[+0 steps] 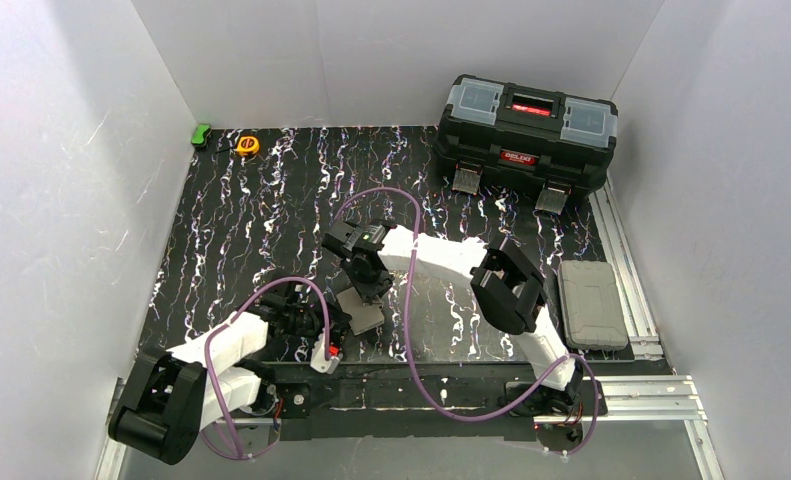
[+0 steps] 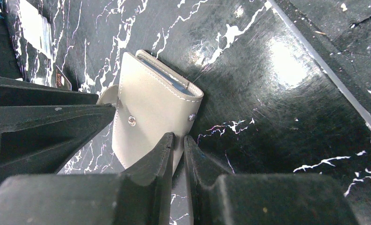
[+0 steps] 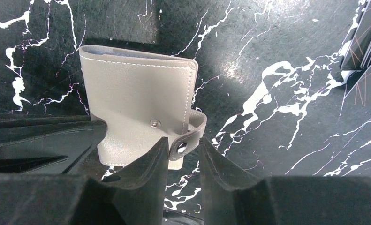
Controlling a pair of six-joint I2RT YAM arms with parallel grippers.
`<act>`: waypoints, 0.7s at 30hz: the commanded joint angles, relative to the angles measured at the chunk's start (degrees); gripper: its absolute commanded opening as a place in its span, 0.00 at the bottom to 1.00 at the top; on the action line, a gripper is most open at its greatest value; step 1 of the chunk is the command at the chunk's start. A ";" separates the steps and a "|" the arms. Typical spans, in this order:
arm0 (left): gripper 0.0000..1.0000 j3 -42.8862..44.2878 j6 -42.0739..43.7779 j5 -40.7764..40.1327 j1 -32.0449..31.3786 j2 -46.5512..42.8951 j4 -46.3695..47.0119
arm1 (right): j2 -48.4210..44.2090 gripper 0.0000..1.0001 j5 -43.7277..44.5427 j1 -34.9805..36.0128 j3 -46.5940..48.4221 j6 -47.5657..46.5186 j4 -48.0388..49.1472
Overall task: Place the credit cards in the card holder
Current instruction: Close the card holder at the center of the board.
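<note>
The card holder [image 2: 153,105], a folded grey-brown wallet, lies on the black marbled table [image 1: 251,230] between the two arms. My left gripper [image 2: 178,139] is shut on its left side, the edge pinched between both fingers. In the right wrist view the card holder [image 3: 136,91] has its snap tab [image 3: 189,137] hanging loose. My right gripper [image 3: 183,143] is open around that tab, a small gap showing on one side. Pale stacked credit cards [image 2: 33,26] show at the top left of the left wrist view. Overlapping card edges [image 3: 366,33] show at the far right.
A black toolbox [image 1: 526,130] stands at the back right. A grey case [image 1: 591,302] lies beside the aluminium rails at the right. A yellow tape measure [image 1: 247,145] and a green object [image 1: 201,133] sit at the back left. White walls close in three sides.
</note>
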 commanded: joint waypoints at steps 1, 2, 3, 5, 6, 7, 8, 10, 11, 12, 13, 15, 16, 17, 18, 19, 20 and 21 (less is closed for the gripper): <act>0.10 -1.24 -0.88 -0.69 -0.02 -0.42 -2.24 | -0.45 0.35 1.02 0.17 2.53 0.05 -0.93; 0.10 -1.25 -0.89 -0.67 -0.02 -0.51 -2.30 | -0.50 0.34 0.96 0.19 2.52 0.13 -0.89; 0.10 -1.31 -0.89 -0.70 -0.05 -0.53 -2.27 | -0.53 0.32 0.79 0.18 2.47 0.12 -0.87; 0.10 -1.40 -0.90 -0.77 0.01 -0.62 -2.24 | -0.67 0.28 0.60 0.19 2.58 0.16 -0.65; 0.10 -1.54 -0.79 -0.68 0.02 -0.70 -2.24 | -0.84 0.26 0.49 0.18 2.52 0.11 -0.48; 0.10 -1.64 -0.56 -0.69 0.00 -0.69 -2.27 | -0.83 0.24 0.31 0.23 2.54 0.09 -0.35; 0.10 -1.75 -0.36 -0.65 -0.05 -0.76 -2.28 | -0.91 0.23 0.16 0.18 2.66 0.12 -0.33; 0.10 -1.99 -0.05 -0.61 0.00 -0.83 -2.26 | -0.92 0.20 -0.32 0.22 2.84 0.15 -0.33; 0.10 -2.03 -0.02 -0.57 0.00 -0.83 -2.23 | -0.92 0.19 -0.46 0.18 2.85 0.10 -0.33; 0.10 -2.08 -0.06 -0.60 0.02 -0.89 -2.26 | -0.92 0.19 -0.53 0.17 2.79 0.12 -0.33; 0.10 -2.12 -0.07 -0.58 0.01 -0.87 -2.24 | -1.00 0.19 -0.67 0.17 2.80 0.11 -0.33; 0.10 -2.15 -0.09 -0.50 0.00 -0.84 -2.24 | -1.10 0.19 -0.68 0.17 2.85 0.04 -0.39; 0.10 -2.17 -0.07 -0.51 0.01 -0.88 -2.28 | -1.13 0.20 -0.74 0.17 2.86 0.05 -0.41; 0.10 -2.13 -0.09 -0.51 -0.03 -0.86 -2.24 | -1.11 0.21 -0.70 0.17 2.98 -0.03 -0.40; 0.10 -2.13 -0.03 -0.45 -0.03 -0.89 -2.26 | -1.07 0.22 -0.69 0.17 3.09 -0.08 -0.34; 0.10 -2.15 -0.01 -0.43 0.04 -0.85 -2.24 | -0.97 0.23 -0.66 0.18 3.31 -0.20 -0.38; 0.10 -2.09 0.00 -0.45 0.01 -0.86 -2.28 | -0.86 0.23 -0.61 0.17 3.42 -0.20 -0.41; 0.10 -2.06 -0.03 -0.50 -0.05 -0.80 -2.27 | -0.78 0.24 -0.62 0.21 3.62 -0.22 -0.45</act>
